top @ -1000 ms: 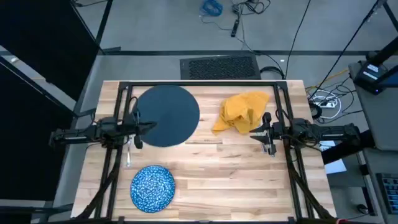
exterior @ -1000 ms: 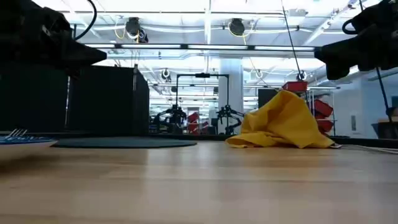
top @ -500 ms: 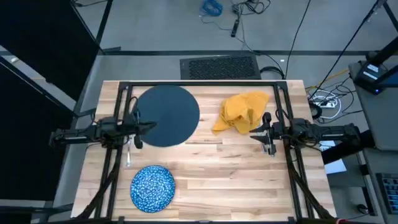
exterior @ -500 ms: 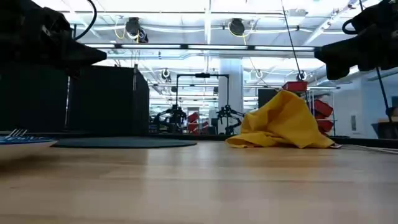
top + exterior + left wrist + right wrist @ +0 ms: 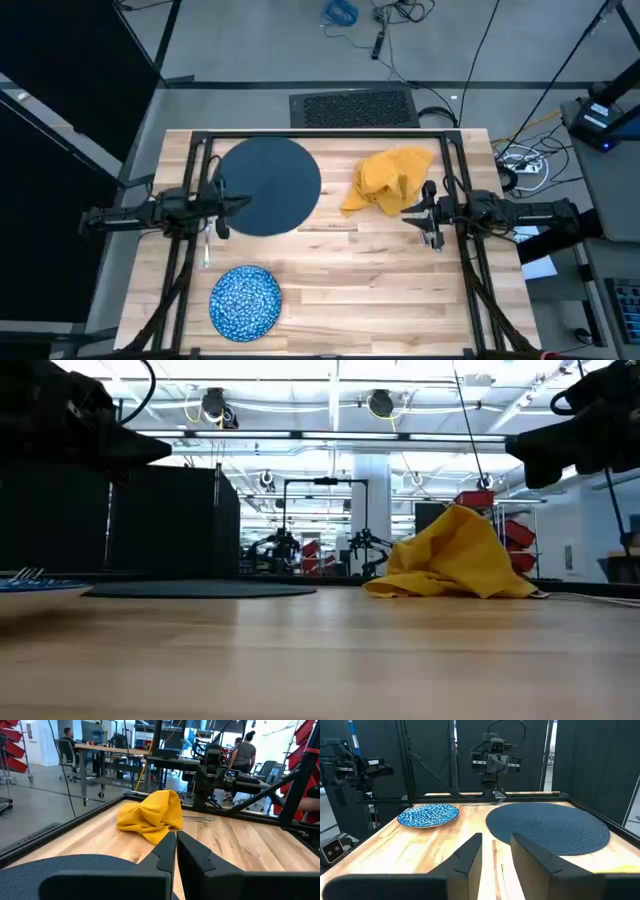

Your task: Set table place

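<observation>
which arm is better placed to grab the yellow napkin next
Right. The crumpled mustard-yellow cloth napkin lies just off the right hand, on the right half of the pale wooden table; the left hand hovers over the round dark placemat.

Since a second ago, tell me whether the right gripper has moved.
No. In the high view the right gripper sits by the yellow napkin's same edge as before.

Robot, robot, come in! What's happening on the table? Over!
Left claw shut, empty, at the placemat's edge. Right claw slightly open, empty, beside the napkin. Dish untouched near the front. Nothing in the way.
</observation>
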